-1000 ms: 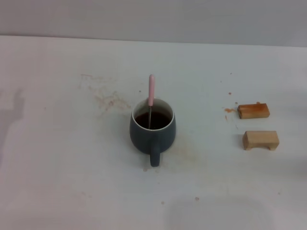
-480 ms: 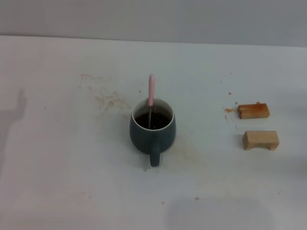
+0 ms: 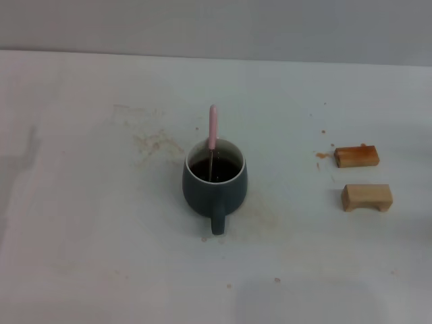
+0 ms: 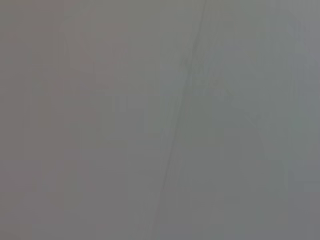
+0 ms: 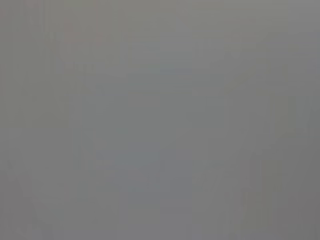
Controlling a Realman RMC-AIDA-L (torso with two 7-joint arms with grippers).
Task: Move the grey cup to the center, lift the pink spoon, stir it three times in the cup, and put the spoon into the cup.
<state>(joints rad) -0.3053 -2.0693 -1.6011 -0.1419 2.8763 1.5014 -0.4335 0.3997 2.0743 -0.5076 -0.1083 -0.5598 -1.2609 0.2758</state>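
Neither arm is showing in the head view, and both wrist views are giving only a plain grey blur, so the jaws of the left and right grippers are out of sight and I cannot tell whether they are touching anything; the left jaws are standing almost fully open, the right about half open. How the task's things lie relative to them cannot be told either.

Going from left to right across the white table (image 3: 81,256): faint brownish stains (image 3: 152,140) are lying left of centre, toward the far side. At the middle the grey cup (image 3: 214,183) is standing upright, its loop handle pointing toward the robot, dark brown liquid filling it. The pink spoon (image 3: 212,128) is standing in the cup, its bowl under the liquid, its shaft leaning on the far rim and its pink handle sticking up above it. Well to the right, two wooden blocks are lying apart from the cup: the stained, farther block (image 3: 356,156) and the paler, nearer block (image 3: 366,197).
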